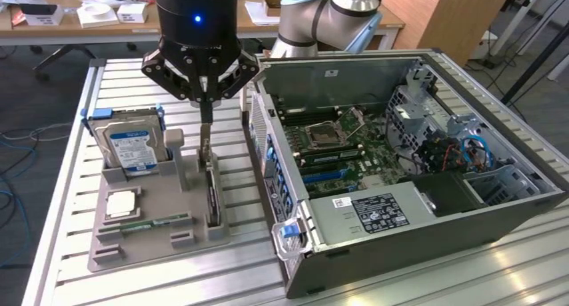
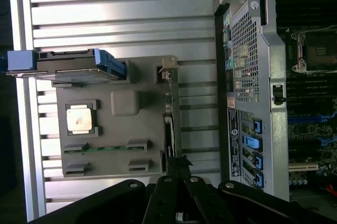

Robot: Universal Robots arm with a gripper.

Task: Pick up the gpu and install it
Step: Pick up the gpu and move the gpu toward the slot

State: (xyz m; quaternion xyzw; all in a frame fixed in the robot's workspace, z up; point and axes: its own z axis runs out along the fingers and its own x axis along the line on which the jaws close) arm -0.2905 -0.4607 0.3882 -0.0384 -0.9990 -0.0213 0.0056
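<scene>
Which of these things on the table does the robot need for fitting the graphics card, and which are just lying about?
For the job:
- gpu, standing on edge in the grey holder
- gripper, at the gpu's top end
- open computer case

Just lying about, in the same holder:
- hard drive
- processor chip
- memory stick

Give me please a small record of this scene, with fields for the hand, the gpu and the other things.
gpu: standing on edge in a slot of the grey holder, not yet installed
hand: just above the gpu's pale bracket end; contact cannot be told
hard drive: upright in the same holder
computer case: open, motherboard visible, to the exterior view's right of the holder
</scene>
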